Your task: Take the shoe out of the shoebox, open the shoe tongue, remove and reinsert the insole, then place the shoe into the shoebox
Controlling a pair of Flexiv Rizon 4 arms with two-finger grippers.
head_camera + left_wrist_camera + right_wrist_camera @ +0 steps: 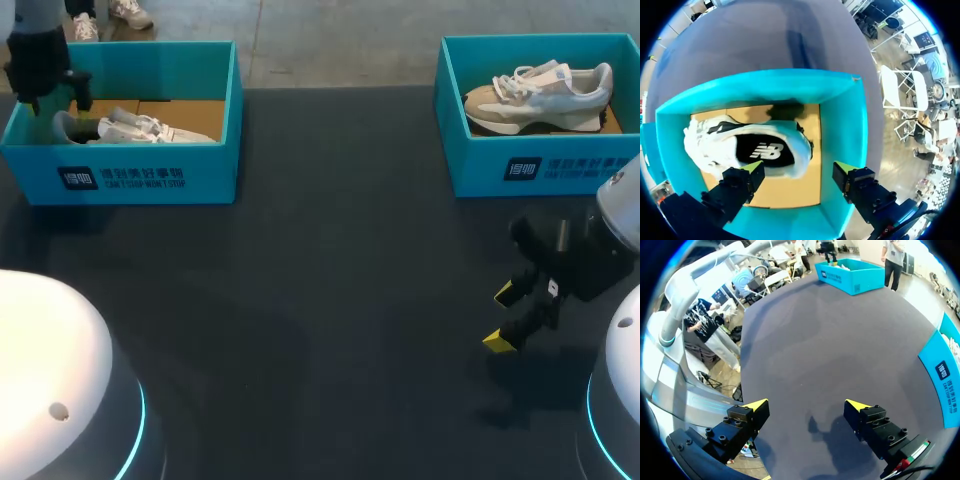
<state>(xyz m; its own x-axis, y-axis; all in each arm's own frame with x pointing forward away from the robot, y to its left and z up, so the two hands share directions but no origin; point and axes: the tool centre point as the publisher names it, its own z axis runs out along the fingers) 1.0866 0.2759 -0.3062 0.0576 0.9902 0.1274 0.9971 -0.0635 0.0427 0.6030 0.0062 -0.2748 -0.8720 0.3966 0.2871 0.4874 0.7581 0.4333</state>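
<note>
Left wrist view: my left gripper (pixel 799 167) hangs wide open above the shoe (pixel 755 150) lying in its shoebox (pixel 840 125), poised, I judge, to lift it; right wrist view: my right gripper (pixel 807 406), also open, hovers over the table (pixel 830 340).

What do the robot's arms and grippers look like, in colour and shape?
The left gripper and right gripper have black blocky fingers with screw heads and bright yellow wedge tips. The left arm and right arm have white rounded shells with blue rings.
</note>
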